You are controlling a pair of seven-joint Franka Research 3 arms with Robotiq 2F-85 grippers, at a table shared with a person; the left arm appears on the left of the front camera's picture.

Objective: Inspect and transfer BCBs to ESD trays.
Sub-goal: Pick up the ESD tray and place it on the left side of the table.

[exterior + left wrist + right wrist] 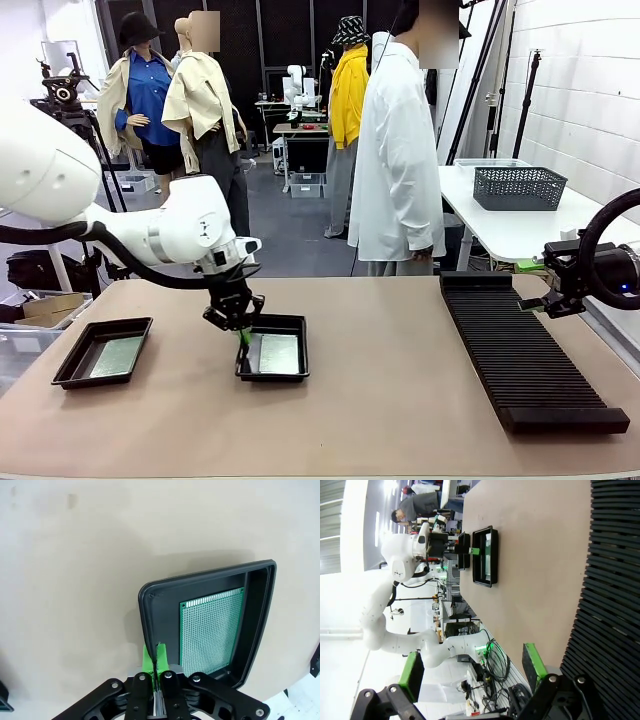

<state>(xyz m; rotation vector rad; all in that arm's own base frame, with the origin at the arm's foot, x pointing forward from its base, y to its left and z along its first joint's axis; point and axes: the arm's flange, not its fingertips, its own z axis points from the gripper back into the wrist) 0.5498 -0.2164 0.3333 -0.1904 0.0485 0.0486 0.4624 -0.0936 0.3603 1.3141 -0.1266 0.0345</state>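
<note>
BCBs: one thin flat green perforated circuit board [211, 630] lies flat on the floor of the shallow black rectangular plastic ESD tray [150, 615], just ahead of and to one side of the left tool [153, 666]; a second green board [116, 356] rests in the twin black tray [70, 368], well off to the tool's outer side on the tan worktop [400, 400]. The left tool's jaws are closed, green pads pressed on the tray's thin side wall, and the tips straddle that wall, one inside the tray and one outside, gripping it. The right tool [472, 675] stands wide open and empty, hanging beside the long black ribbed slotted rack [520, 350], well apart from both trays. Judgement: both trays appear loaded, so the step in hand looks like a sideways move of the gripped tray. To do it well, keep the left tool's grip on the wall until the tray is in its place, then open the jaws before lifting away, so the tips do not catch the raised rim and drag the tray. Check the board lies flat and square within the walls, no edge riding up on the rim. A person in a white coat [398, 150] stands at the far side; keep travel low and on the near side.
</note>
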